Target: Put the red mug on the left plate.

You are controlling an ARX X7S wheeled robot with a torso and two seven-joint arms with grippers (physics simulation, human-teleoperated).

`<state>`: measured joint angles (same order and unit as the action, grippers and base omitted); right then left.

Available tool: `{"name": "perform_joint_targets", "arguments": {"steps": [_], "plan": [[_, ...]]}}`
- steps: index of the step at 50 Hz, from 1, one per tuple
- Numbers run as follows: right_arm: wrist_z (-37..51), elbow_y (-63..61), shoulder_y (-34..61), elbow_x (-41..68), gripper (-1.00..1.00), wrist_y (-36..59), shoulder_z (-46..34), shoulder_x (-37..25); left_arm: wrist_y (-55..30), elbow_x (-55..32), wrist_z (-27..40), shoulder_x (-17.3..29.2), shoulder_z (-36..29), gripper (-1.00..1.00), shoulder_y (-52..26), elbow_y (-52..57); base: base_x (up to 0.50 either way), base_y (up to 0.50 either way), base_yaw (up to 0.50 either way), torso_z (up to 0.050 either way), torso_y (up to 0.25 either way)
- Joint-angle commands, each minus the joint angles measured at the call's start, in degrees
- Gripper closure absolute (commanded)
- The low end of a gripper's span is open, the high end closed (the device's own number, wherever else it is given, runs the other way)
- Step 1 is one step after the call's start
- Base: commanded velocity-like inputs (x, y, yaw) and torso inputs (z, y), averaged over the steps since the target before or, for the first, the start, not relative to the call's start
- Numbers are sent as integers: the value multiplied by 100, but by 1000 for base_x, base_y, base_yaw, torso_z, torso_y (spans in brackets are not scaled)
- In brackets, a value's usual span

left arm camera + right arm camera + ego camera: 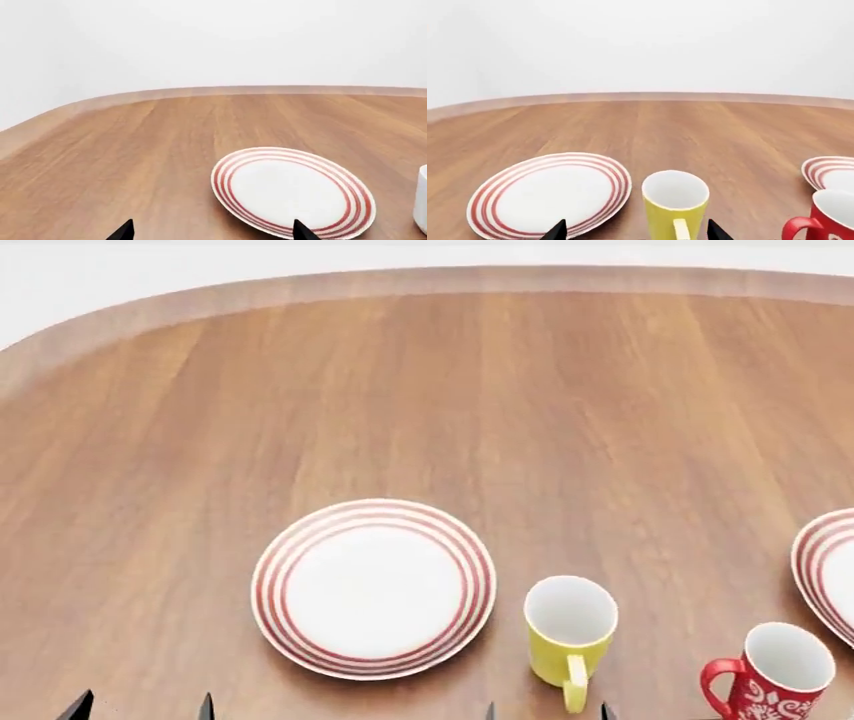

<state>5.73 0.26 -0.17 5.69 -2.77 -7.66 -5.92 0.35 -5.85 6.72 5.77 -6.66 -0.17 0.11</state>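
The red mug, with its white floral pattern, stands near the table's front edge at the right; it also shows in the right wrist view. The left plate, white with red rings, lies left of centre and is empty; it also shows in the left wrist view and the right wrist view. My left gripper is open and empty, in front and to the left of that plate. My right gripper is open and empty, just short of the yellow mug, well left of the red mug.
A plain yellow mug stands between the left plate and the red mug, handle toward me. A second ringed plate lies at the right edge. A white object is cut off in the left wrist view. The wooden table has a raised rim.
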Motion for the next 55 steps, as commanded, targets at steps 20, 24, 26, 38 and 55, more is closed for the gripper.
{"name": "perform_joint_targets", "arguments": {"steps": [20, 24, 26, 38, 55], "plan": [[179, -18, 13, 225, -100, -3, -136, -137, 29, -151, 180, 151, -182, -100, -11, 1, 417, 124, 0, 0, 0], [195, -46, 14, 345, -100, 154, -133, -130, 25, -167, 205, 170, -199, -100, -2, 21, 98, 4, 0, 0, 0], [239, -261, 10, 483, -100, 469, -110, -136, 24, -193, 217, 178, -192, -100, 0, 25, 0, 0, 0, 0, 0], [1677, -1951, 358, 689, -100, 3290, 265, 28, 29, -243, 286, 220, -233, -100, 1, 34, 0, 0, 0, 0, 0], [3202, -3325, 1016, 1136, -100, 5469, 893, 394, 67, -325, 332, 275, -293, -100, -53, -38, 0, 0, 0, 0, 0]]}}
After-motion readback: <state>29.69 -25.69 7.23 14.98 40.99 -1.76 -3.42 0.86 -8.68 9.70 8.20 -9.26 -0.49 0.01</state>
